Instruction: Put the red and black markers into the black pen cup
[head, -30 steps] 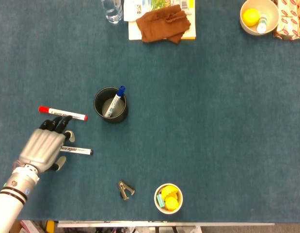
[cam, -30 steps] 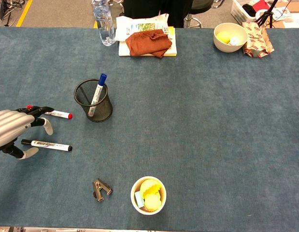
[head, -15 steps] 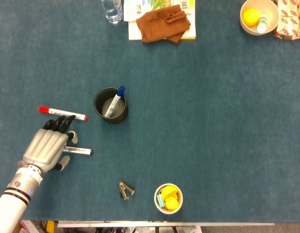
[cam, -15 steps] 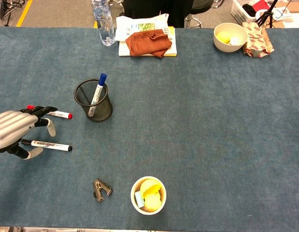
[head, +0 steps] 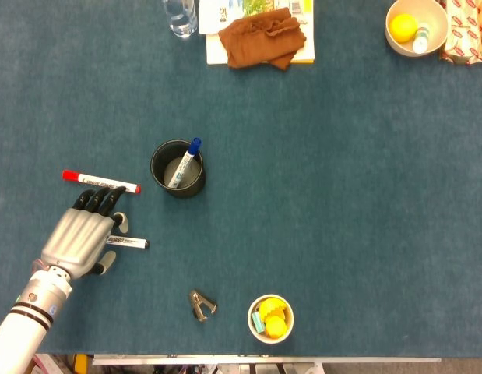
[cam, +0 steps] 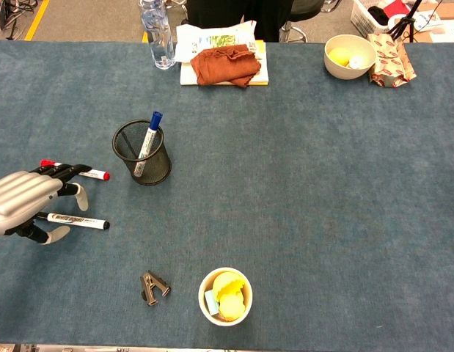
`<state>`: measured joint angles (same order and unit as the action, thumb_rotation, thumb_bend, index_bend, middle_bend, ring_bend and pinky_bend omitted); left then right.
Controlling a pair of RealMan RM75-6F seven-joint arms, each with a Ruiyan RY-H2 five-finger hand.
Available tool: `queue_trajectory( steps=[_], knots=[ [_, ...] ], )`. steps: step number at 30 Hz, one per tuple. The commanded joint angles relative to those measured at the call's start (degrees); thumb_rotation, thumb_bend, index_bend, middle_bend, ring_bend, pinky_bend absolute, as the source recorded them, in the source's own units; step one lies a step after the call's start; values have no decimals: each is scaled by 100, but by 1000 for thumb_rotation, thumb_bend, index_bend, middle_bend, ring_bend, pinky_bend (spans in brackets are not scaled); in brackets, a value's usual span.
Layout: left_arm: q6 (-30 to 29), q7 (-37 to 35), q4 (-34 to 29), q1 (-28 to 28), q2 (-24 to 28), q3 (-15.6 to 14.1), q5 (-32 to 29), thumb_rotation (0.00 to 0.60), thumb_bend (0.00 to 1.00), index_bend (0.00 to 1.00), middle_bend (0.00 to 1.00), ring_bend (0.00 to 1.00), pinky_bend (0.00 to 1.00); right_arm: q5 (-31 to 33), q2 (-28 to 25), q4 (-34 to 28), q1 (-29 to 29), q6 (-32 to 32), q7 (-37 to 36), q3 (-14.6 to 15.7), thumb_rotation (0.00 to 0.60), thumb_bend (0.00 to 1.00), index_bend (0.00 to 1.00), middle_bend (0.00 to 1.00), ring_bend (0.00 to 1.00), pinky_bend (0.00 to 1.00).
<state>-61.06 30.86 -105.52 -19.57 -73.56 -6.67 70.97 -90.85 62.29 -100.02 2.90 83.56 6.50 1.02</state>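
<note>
The red marker [head: 100, 181] [cam: 74, 170] lies flat on the blue table, left of the black mesh pen cup [head: 157, 160] [cam: 141, 167]. A blue marker [head: 184, 162] [cam: 147, 139] stands in the cup. The black marker [head: 130, 242] [cam: 76, 219] lies nearer the front edge. My left hand [head: 79, 235] [cam: 25, 199] hovers over the black marker's left end, palm down and fingers apart. Its dark fingertips [head: 100, 200] reach almost to the red marker, and its thumb sits on the near side of the black marker. It holds nothing. My right hand is in neither view.
A staple remover [head: 202, 305] and a small white bowl of yellow items [head: 270, 318] sit near the front edge. At the back stand a water bottle [cam: 156, 33], a brown cloth on booklets [cam: 225, 64], a white bowl [cam: 348, 56] and a patterned packet [cam: 390, 62].
My left hand has crept a little to the right and forward, covering more of the black marker's left end. Both markers lie where they were.
</note>
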Motion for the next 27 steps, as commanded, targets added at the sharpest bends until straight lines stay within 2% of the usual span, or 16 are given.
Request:
queue_trajectory(
  steps=[1,27],
  knots=[
    [-5,-7,21,0,-19,-11,10,600,329,374,0,0,70,-6,1,-2,-1,-1,4,4,600,0,239,255,176,348],
    [35,-183,408,-2,-159,-28,-150,600,328,387,0,0,70,-30,0,14,-11,3,4,11,600,0,239,255,177,348]
  ],
)
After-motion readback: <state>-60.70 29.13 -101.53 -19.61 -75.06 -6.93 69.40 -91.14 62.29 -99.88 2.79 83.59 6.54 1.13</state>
